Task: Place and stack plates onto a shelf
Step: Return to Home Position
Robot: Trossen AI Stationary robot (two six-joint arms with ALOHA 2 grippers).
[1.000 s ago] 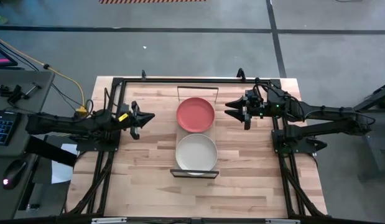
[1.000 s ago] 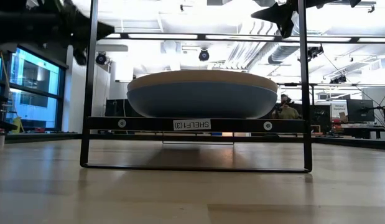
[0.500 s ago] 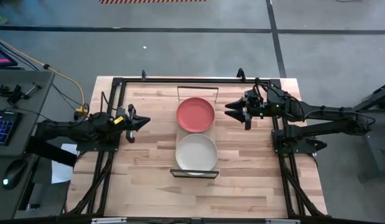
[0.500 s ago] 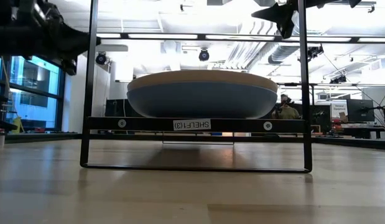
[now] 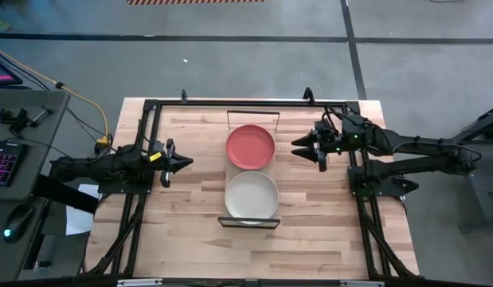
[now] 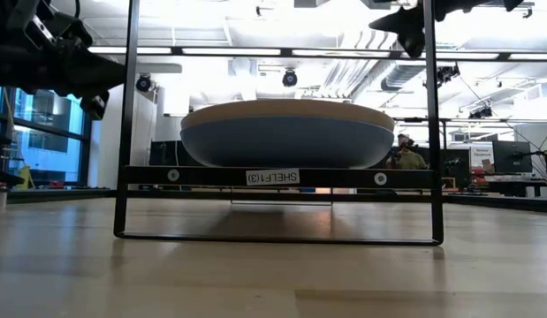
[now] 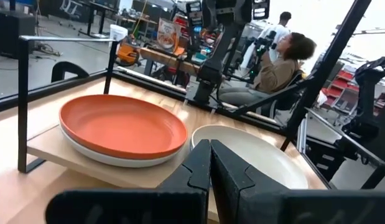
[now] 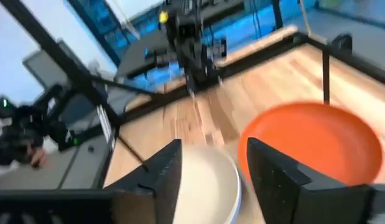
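Note:
The shelf (image 5: 248,222) runs from the near to the far side of the mid table, with black wire frames at both ends. Two stacks rest on it. At the far end the red plate (image 5: 250,147) sits on the pale blue-white plate (image 7: 111,152). At the near end the cream plate (image 5: 251,196) sits on the blue plate (image 6: 282,141). My left gripper (image 5: 186,162) hovers shut to the left of the shelf, touching nothing. My right gripper (image 5: 298,143) hovers open to the right of the red plate, also touching nothing.
A black tube frame (image 5: 230,102) runs along the table's far, left and right edges. A desk with a keyboard (image 5: 1,163) and mouse stands left of the table. A seated person (image 7: 282,59) shows in the room beyond. Bare wood lies on both sides of the shelf.
My left gripper has drawn back from the shelf toward the table's left edge and slightly toward the near edge. My right gripper has pulled slightly toward the right edge. The plates and the shelf have stayed still.

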